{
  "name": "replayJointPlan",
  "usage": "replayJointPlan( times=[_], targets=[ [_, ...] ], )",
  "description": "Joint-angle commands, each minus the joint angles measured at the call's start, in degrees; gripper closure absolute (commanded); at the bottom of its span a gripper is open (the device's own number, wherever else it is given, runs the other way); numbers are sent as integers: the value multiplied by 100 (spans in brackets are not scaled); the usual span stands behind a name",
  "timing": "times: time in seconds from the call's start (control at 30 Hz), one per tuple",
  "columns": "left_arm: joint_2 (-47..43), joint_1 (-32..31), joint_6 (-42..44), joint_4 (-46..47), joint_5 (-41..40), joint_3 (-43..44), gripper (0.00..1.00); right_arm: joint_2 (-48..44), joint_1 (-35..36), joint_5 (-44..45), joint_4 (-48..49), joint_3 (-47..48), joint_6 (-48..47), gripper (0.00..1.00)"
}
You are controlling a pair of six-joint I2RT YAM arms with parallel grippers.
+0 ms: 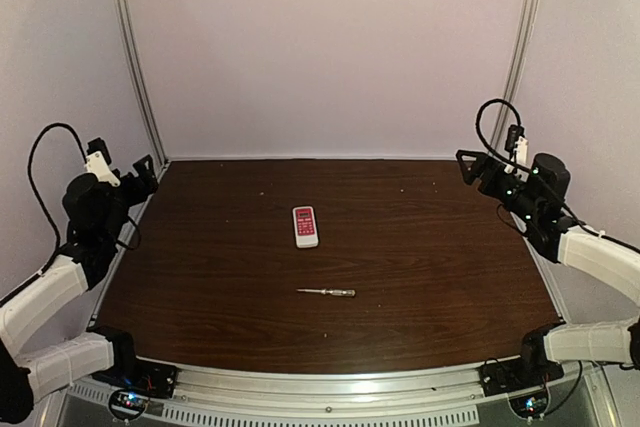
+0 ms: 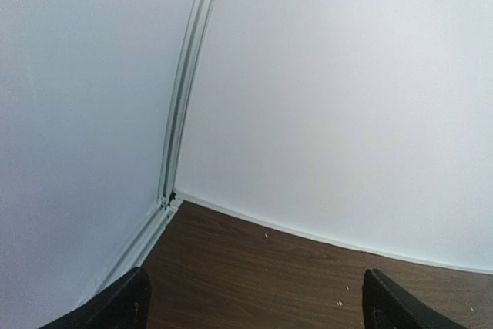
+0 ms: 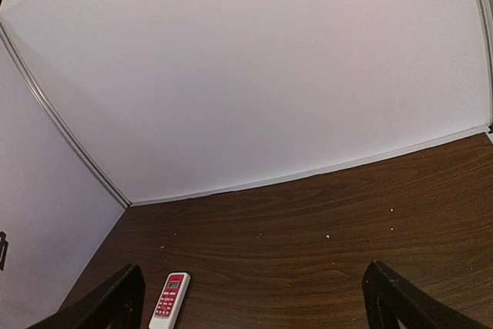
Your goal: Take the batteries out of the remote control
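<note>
Lying face up at the middle of the table [image 1: 430,257], the remote control [image 1: 305,226] has no gripper near it.
The left gripper [image 1: 148,173] hangs over the far left corner and the right gripper [image 1: 470,165] over the far right edge, each with jaws spread wide and holding nothing. A thin screwdriver [image 1: 327,292] lies nearer than the remote, apart from it.

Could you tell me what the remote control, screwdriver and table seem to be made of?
The remote control looks like matte white plastic with a red face. The screwdriver seems to have a thin, pale metal shaft; its handle is too small to judge. The table shows dark wood grain, real or laminate, slightly glossy.
</note>
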Motion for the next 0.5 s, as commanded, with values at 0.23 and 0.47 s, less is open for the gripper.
replayJointPlan(
  times=[0.23, 0.47],
  targets=[
    [-583, 21, -937, -1823, 1229, -687, 3, -551, 697, 281, -1342, 401, 194, 0],
    [-610, -42, -956, -1877, 1698, -704, 3, 60, 1908, 1650, -3114, 1678, 283, 0]
  ],
)
